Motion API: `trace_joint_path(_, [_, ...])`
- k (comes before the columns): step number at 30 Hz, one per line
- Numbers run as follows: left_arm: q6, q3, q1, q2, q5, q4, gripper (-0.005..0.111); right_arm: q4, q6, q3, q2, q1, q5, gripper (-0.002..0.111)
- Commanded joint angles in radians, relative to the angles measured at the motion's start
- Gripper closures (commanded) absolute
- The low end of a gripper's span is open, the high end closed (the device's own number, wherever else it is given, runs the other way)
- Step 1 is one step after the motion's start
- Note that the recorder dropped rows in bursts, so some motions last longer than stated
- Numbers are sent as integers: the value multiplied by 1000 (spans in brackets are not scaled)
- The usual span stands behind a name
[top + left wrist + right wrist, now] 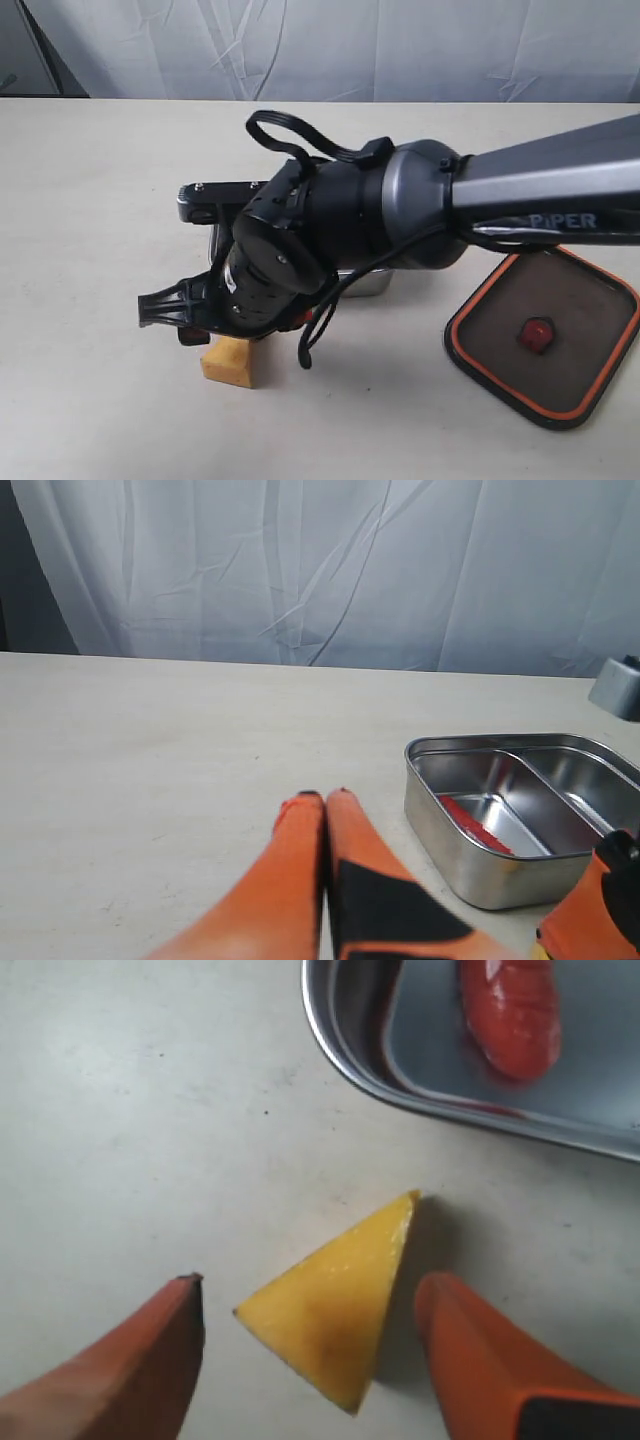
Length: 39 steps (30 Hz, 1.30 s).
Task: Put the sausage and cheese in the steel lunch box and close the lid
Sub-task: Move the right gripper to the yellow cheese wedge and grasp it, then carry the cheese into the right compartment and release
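The yellow cheese (335, 1315) wedge lies on the table, just outside the steel lunch box (340, 1050). My right gripper (315, 1285) is open, one orange finger on each side of the cheese, with gaps showing on both sides. The red sausage (510, 1010) lies inside the box, and the left wrist view shows the sausage (475, 825) in the nearer compartment. My left gripper (325, 795) is shut and empty, high over the table beside the lunch box (470, 865). In the exterior view the right arm hides most of the box above the cheese (228, 362). The dark lid (580, 300) lies flat at the right.
The right arm (400, 215) reaches across the middle of the table from the right. A white curtain hangs behind the table's far edge. A red valve tab (535, 335) sits at the lid's centre.
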Motion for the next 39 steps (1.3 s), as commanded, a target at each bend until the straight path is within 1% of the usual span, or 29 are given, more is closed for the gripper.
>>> trace_joint_path(1, [-2, 4, 0, -4, -12, 2, 107, -3, 21, 3, 57, -1, -14, 46])
trace_joint_path(9, [-2, 4, 0, -4, -12, 2, 107, -1, 53, -2, 136, -1, -137, 46])
trace_joint_path(13, [-2, 4, 0, -4, -12, 2, 107, -1, 65, -3, 149, -2, -141, 46])
trace_joint_path(15, [-2, 4, 0, -4, -12, 2, 107, -13, 65, -3, 149, -3, -129, 48])
trace_joint_path(16, [-2, 4, 0, -4, -12, 2, 107, -33, 65, -3, 149, -3, -121, 53])
trace_joint_path(18, [-2, 4, 0, -4, -12, 2, 107, -57, 63, -3, 149, -3, -112, 65])
trace_joint_path(20, [-2, 4, 0, -4, -12, 2, 107, -57, 42, -3, 149, -3, -94, 84])
trace_joint_path(22, [-2, 4, 0, -4, -12, 2, 107, -57, -30, -3, 149, -3, -85, 106])
trace_joint_path(23, [-2, 4, 0, -4, -12, 2, 107, -55, -75, -3, 145, -3, -77, 108])
trace_joint_path(29, [-2, 4, 0, -4, -10, 2, 107, 12, -270, -1, 64, 15, 2, 109])
trace_joint_path(35, [-2, 4, 0, -4, -10, 2, 107, -60, -268, 1, -110, 22, 47, 109])
trace_joint_path(39, [-2, 4, 0, -4, -10, 2, 107, -165, -245, 1, -180, -50, 112, 109])
